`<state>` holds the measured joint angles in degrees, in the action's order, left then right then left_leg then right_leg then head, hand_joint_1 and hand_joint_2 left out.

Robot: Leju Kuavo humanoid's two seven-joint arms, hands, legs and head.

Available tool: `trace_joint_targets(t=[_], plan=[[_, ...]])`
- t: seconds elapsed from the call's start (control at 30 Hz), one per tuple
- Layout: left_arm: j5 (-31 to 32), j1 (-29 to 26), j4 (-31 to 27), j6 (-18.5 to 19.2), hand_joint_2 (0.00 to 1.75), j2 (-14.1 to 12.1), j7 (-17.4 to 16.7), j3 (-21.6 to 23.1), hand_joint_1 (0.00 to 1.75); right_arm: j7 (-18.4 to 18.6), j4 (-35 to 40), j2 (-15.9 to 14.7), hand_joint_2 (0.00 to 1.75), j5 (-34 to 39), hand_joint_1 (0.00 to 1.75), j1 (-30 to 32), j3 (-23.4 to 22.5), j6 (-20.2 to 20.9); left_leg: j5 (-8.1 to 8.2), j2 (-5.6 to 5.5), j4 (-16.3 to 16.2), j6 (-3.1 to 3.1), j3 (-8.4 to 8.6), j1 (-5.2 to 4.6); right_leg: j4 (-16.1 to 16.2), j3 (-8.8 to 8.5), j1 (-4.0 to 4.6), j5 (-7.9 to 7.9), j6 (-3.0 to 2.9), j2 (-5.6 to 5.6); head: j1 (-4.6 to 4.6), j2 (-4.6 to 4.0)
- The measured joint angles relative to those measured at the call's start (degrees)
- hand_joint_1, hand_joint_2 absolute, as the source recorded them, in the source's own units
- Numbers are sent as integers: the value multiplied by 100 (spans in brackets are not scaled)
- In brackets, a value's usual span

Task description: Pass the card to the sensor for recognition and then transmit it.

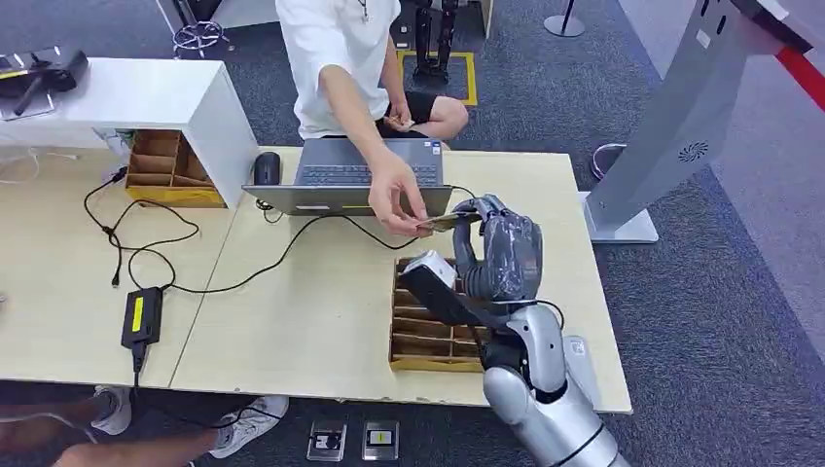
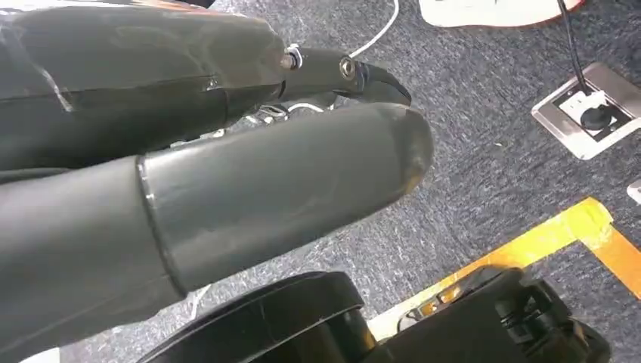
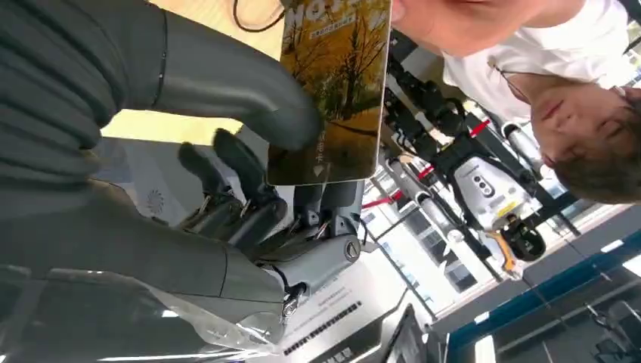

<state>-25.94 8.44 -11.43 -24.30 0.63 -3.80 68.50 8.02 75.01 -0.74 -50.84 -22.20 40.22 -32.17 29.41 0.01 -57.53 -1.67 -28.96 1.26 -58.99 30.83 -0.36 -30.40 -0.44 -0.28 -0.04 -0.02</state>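
Two tables (image 1: 321, 321) stand side by side, with one laptop (image 1: 355, 180) and two wooden trays (image 1: 428, 326). Your right hand (image 1: 498, 255) pinches one card (image 3: 332, 91) (a person's hand (image 1: 397, 199) holds it too). Left hand (image 2: 227, 189): empty.

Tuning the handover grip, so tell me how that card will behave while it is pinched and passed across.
The card looks thin and flat, showing no bend in the right wrist view, so probably stiff and light. Its printed face seems glossy, so it may slide under the right hand's thumb. The person's hand also pinches it, so a tug could twist it.
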Motion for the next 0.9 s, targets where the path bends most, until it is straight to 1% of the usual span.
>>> trace_joint_targets(t=[0.27, 0.4, 0.63, 0.83, 0.9], plan=[[17, 35, 0, 31, 0, 0, -2, 0, 0, 0, 85, -41, 175, -24, 175, 41, -2, 0, -3, 0, -4, 5, -4, 0, 1, 1, 0, 6, 2, 0, 0, 0], [13, 43, 0, 33, 0, 0, -2, 0, 0, -103, 113, -41, 175, 6, 175, 70, -4, 7, -3, 0, -5, 5, -4, 0, 0, 1, 0, 7, 1, 0, 0, 0], [7, 43, 0, 31, 0, 0, -2, 0, 0, -133, 173, -44, 175, 112, 175, 130, -15, -4, -4, 0, -7, 6, -4, 0, 1, 1, 0, 8, 1, 0, 0, 2], [-9, 27, 0, 31, 0, 0, -2, 0, 0, -101, 411, -138, 175, 269, 175, 406, -162, -13, -3, 0, -10, 6, -7, -1, 2, 3, -1, 8, 1, 0, 0, 0], [-33, 21, 0, 31, 0, 0, -2, -2, 0, -6, 523, -184, 175, 240, 175, 569, -232, 7, -3, -2, -11, 7, -8, -1, 2, 2, -1, 8, 1, 0, 0, 0]])
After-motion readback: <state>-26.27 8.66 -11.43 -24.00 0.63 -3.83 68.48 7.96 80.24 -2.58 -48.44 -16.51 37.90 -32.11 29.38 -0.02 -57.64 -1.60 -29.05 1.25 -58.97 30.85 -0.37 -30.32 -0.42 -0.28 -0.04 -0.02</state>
